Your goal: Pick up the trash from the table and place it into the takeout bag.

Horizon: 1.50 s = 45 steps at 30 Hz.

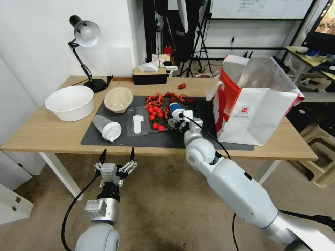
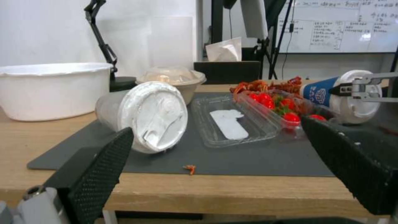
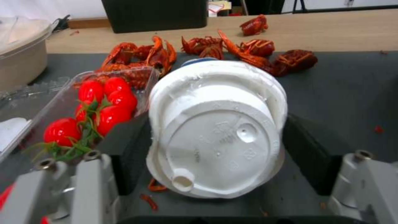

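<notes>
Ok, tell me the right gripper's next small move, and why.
Probably close the fingers. The right gripper straddles the blue cup with white lid, which lies on its side on the dark mat, with a finger on each side and seemingly not yet clamped.

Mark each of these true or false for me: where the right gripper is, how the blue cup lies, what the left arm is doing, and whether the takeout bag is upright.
1. The right gripper straddles the blue cup, a finger on each side. True.
2. The blue cup stands upright. False: it lies on its side on the dark mat, lid towards the robot.
3. The left gripper holds the clear lidded cup. False: it hovers open, in front of the table edge.
4. The takeout bag stands upright, open at the top. True.
</notes>
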Tool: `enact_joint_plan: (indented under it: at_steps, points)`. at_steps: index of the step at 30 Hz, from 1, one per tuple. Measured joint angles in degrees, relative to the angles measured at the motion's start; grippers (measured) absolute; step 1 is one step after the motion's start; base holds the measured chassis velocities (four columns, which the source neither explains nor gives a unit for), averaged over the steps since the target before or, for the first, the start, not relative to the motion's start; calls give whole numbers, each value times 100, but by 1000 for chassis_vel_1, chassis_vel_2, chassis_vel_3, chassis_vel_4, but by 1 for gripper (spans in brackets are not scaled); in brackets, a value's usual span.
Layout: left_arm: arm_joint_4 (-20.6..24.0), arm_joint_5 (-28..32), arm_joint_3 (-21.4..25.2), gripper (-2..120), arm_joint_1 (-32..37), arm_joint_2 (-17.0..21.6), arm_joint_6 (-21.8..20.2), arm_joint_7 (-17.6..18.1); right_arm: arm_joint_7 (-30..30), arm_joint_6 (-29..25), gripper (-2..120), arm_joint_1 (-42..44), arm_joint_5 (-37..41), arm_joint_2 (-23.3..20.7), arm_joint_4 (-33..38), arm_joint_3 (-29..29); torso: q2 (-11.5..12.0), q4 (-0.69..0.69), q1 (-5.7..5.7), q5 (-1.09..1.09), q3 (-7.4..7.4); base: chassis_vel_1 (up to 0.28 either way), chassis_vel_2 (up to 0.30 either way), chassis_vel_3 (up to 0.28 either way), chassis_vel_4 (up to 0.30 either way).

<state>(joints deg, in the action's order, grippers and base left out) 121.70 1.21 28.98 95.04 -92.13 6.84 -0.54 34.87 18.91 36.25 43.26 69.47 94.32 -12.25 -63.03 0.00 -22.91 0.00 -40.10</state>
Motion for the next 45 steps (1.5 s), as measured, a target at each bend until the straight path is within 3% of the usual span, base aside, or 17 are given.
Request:
enact_joint_plan:
  at_steps: [2,8,15,18,23,30,37,41,44,45]
  points:
    - [-3,0,-3,100,0,0,1,1,0,-1,64,15,0,-9,4,10,0,0,0,0,0,0,0,0,0]
    - [-5,1,-5,100,-1,0,2,2,-3,-10,62,59,1,-27,67,45,0,1,0,1,0,0,0,0,0]
    - [-6,1,-2,100,2,0,3,3,-202,-383,62,242,-56,-198,727,332,0,0,0,0,-1,0,0,0,0]
    - [-5,-4,-18,100,-3,0,4,3,-659,-799,62,341,30,-381,1465,752,0,-1,0,0,0,0,0,0,0]
    - [10,-39,-45,100,1,0,-4,-2,-1138,-1177,62,214,145,-566,2018,1463,0,-1,0,1,0,0,0,0,0]
    - [58,-79,-54,100,48,0,-10,-8,-260,-35,62,-72,-285,-978,2309,2574,0,-2,0,1,-1,0,0,0,0]
    - [71,-120,-108,100,47,0,-10,-16,507,1045,62,20,-66,-1205,2181,3142,0,-2,-1,2,-1,0,0,0,0]
    - [85,-124,-111,100,53,0,-10,-19,625,1171,65,85,18,-1224,2110,3214,1,0,0,1,-1,0,0,0,0]
    - [106,-124,-108,100,76,0,-9,-21,643,1213,80,194,58,-1202,2073,3309,0,0,0,1,-1,0,0,0,0]
    - [106,-124,-108,100,76,0,-9,-21,643,1213,80,194,58,-1202,2073,3309,0,0,0,1,-1,0,0,0,0]
